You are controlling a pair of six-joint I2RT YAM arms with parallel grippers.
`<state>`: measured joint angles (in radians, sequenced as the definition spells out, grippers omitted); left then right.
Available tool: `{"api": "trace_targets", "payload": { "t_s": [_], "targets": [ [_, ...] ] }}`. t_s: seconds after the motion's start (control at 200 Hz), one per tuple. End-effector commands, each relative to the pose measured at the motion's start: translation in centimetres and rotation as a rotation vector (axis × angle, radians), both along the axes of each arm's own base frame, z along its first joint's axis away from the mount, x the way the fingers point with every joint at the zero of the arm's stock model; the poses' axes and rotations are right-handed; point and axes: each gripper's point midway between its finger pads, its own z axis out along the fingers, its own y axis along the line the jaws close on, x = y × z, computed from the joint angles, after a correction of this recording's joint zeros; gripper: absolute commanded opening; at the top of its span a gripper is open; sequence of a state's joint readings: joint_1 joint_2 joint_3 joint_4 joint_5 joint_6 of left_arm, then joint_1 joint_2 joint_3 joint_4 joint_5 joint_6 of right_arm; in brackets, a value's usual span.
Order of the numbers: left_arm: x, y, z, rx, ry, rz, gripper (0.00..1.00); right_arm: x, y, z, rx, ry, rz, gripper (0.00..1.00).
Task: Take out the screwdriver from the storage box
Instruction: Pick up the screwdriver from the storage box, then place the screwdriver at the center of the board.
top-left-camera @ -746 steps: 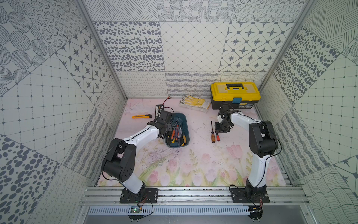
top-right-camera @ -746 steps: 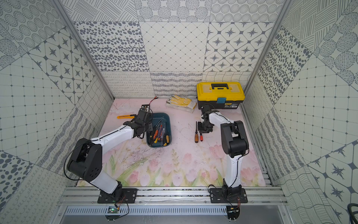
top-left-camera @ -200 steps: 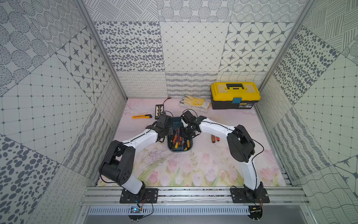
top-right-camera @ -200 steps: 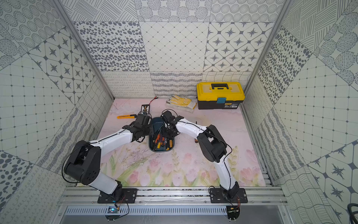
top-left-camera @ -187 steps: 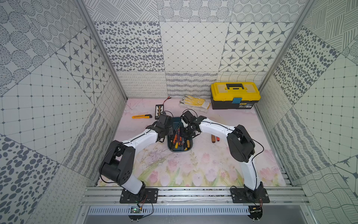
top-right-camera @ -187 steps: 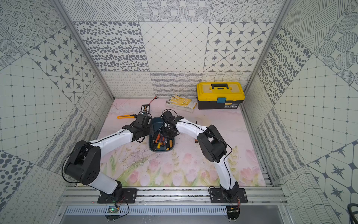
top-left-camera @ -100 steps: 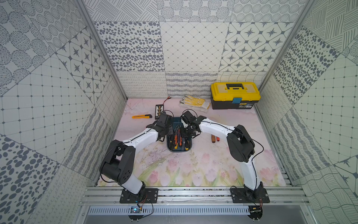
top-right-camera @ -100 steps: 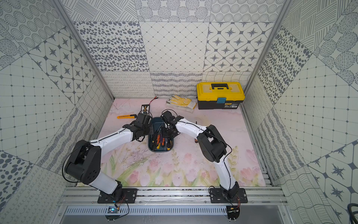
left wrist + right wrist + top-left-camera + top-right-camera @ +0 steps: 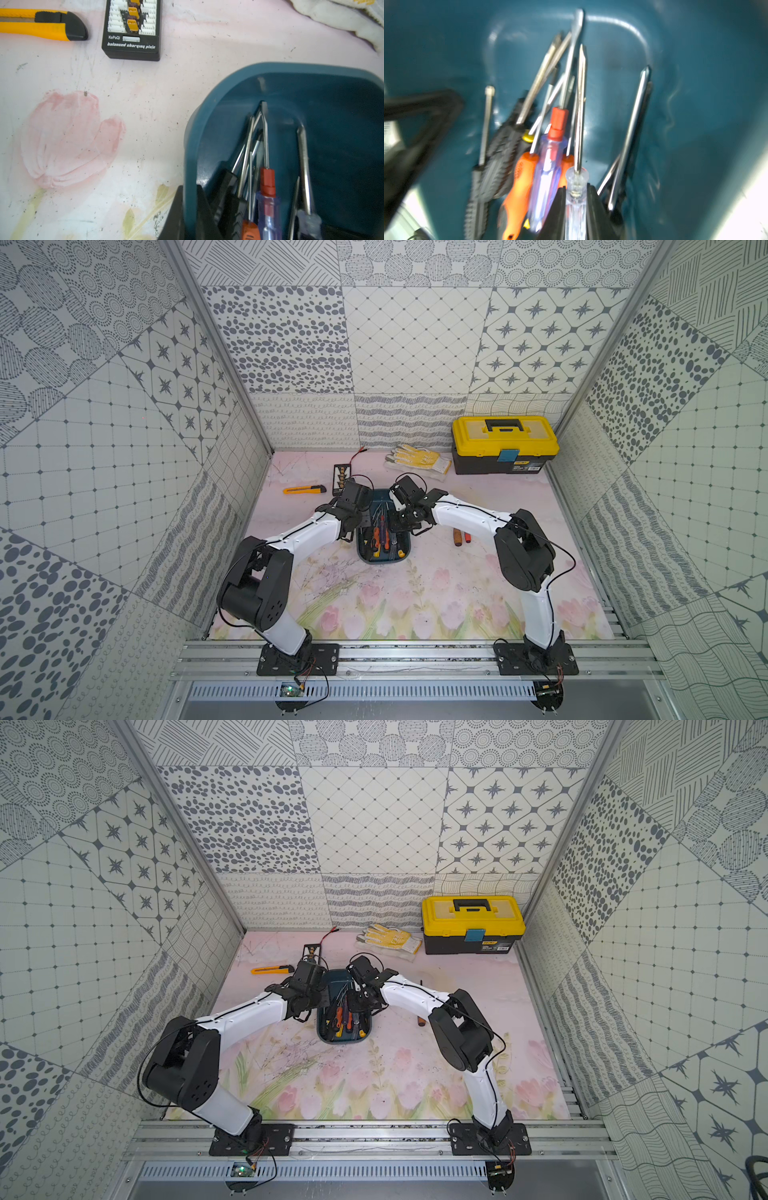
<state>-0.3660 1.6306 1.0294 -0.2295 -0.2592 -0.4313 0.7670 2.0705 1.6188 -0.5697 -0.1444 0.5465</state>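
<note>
Walls point(image 9: 411, 344): patchwork panels of grey-on-white dots, stars and grids.
Surface point(image 9: 415, 593): pale pink mat printed with tulips.
Front edge: aluminium rail point(image 9: 415, 657).
Light: bright, even.

In a top view the left arm point(image 9: 299, 531) rose from its base, folded at the elbow and stretched forward and inward, with its wrist tipped downward. The right arm point(image 9: 465, 516) mirrored it, elbow raised and forearm angled inward, so the two wrists stood near each other but apart. The left pincer point(image 9: 190, 216) was clamped across the wall of the storage box point(image 9: 207, 116), one finger outside and one inside. The right pincer point(image 9: 576, 214) pointed downward, its fingers point(image 9: 596, 214) closed on the clear handle of a screwdriver point(image 9: 576, 182).
</note>
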Motion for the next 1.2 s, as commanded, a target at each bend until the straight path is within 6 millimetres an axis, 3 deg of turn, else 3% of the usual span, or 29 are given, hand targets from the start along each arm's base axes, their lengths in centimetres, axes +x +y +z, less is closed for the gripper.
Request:
{"api": "trace_targets", "payload": {
  "t_s": [0.0,0.205,0.335,0.515,0.68,0.806,0.951,1.196],
  "targets": [
    [2.0,0.4,1.9,-0.011,-0.099,0.059,0.00,1.6,1.2,3.8,0.100,-0.098,-0.003,0.00],
    [1.9,0.2,1.6,-0.016,-0.092,0.055,0.00,2.2,3.0,4.6,0.180,-0.099,0.013,0.00],
    [1.8,0.5,1.6,-0.002,-0.092,0.061,0.00,2.9,2.9,6.3,0.206,-0.135,0.019,0.00],
    [1.8,0.9,2.0,0.018,-0.101,0.072,0.00,4.3,-0.8,8.9,0.217,-0.184,-0.014,0.00],
    [1.8,1.6,1.9,0.039,-0.095,0.099,0.00,4.9,-5.6,9.6,0.180,-0.204,-0.076,0.00],
    [1.8,1.6,2.1,0.035,-0.100,0.099,0.00,5.0,-9.0,8.0,0.090,-0.186,-0.129,0.00],
    [1.8,1.6,2.0,0.034,-0.100,0.100,0.00,4.5,-12.5,4.5,-0.048,-0.108,-0.178,0.00],
    [1.7,1.6,2.0,0.030,-0.100,0.100,0.00,3.3,-15.4,0.3,-0.198,-0.030,-0.202,0.00]
  ]
}}
